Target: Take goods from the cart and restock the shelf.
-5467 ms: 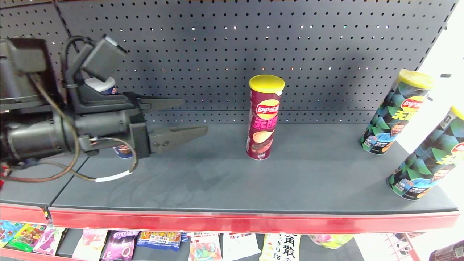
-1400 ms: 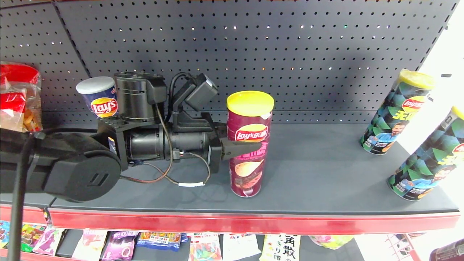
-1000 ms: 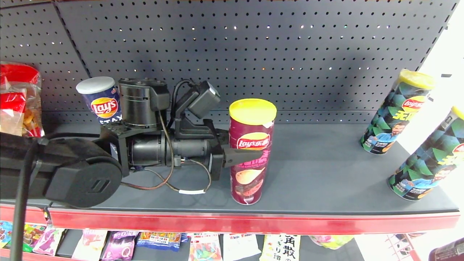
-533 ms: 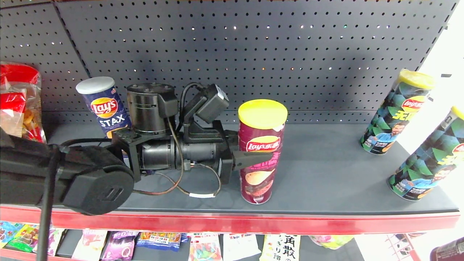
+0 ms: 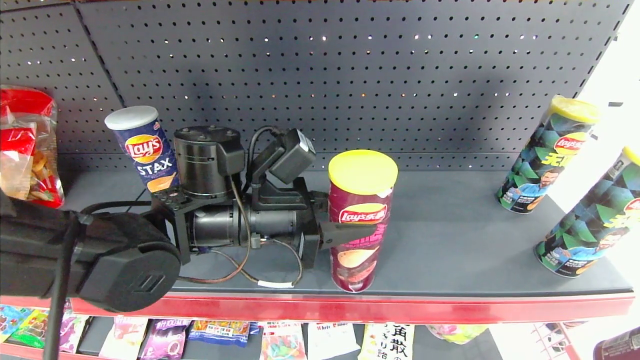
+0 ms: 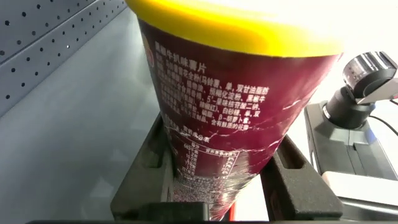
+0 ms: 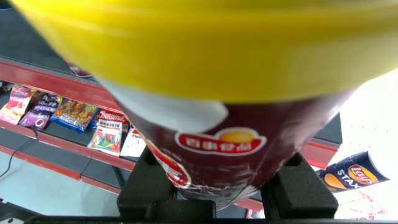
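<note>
Head view: a grey shelf (image 5: pixel 450 235) with a red front edge (image 5: pixel 400 307) and a pegboard (image 5: pixel 350 75) at the back. Left gripper (image 5: pixel 356 227) in from the left, low over the shelf, jaws clenched on the middle of a maroon can (image 5: pixel 361 207) with a yellow lid. Maroon can upright, about midway along the shelf, right at its near edge; base down at the shelf surface, contact hard to tell. Behind the arm, far and to the left, a blue can (image 5: pixel 145 150) with a white lid, close to the pegboard. Farther left, a red bag (image 5: pixel 25 140) of snacks. Well apart on the right, a green can (image 5: pixel 547 155) at the far side and a second green can (image 5: pixel 590 220) nearer, both yellow-lidded. Under the red front edge, a row of snack packets (image 5: pixel 220 332) on a lower level. Left wrist view: the maroon can (image 6: pixel 224 93) gripped between two black fingers (image 6: pixel 297 177), one pressed on each side of its body, yellow lid close to the camera, grey shelf and pegboard beyond. Right wrist view: right gripper (image 7: pixel 217 186) grasping a second maroon can (image 7: pixel 230 124), likewise yellow-lidded, black fingers tight on both sides; beyond it, red shelf edges with snack packets, and another blue can (image 7: pixel 351 174) off to one side, its resting place unclear.
</note>
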You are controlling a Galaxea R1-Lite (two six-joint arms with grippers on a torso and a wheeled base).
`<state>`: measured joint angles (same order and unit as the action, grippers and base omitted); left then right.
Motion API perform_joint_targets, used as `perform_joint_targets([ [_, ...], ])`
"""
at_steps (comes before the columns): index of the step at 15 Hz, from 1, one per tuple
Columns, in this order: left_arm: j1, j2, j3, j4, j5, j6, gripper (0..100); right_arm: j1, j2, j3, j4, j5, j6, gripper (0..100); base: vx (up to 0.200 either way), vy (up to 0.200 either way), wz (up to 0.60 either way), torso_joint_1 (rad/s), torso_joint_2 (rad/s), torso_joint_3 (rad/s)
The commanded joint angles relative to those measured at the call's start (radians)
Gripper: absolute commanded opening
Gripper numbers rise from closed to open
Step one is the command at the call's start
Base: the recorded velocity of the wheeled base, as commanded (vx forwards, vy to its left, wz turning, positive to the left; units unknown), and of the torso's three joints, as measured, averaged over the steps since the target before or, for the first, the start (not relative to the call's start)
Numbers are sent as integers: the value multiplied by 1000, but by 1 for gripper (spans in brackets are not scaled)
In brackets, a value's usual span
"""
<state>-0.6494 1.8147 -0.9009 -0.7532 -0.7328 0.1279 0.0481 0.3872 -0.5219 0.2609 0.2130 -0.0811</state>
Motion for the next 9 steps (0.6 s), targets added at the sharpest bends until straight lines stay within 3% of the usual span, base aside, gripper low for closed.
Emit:
perform_joint_targets([
  [1, -4, -5, 3, 2, 0, -1, 0, 1, -1, -1, 0, 0, 0, 0, 0, 0, 0, 0, 0, 0],
  [4, -9, -3, 5, -5, 4, 6, 0, 1, 1, -3, 0, 0, 0, 0, 0, 0, 0, 0, 0, 0],
  [5, -9, -3, 14, -23, 9, 1, 100, 1, 1, -4, -2, 2, 0, 0, 0, 0, 0, 0, 0, 0],
  [9, -7, -55, 99, -46, 19, -5, 100, 6, 67, -49, -2, 19, -5, 0, 0, 0, 0, 0, 0, 0],
])
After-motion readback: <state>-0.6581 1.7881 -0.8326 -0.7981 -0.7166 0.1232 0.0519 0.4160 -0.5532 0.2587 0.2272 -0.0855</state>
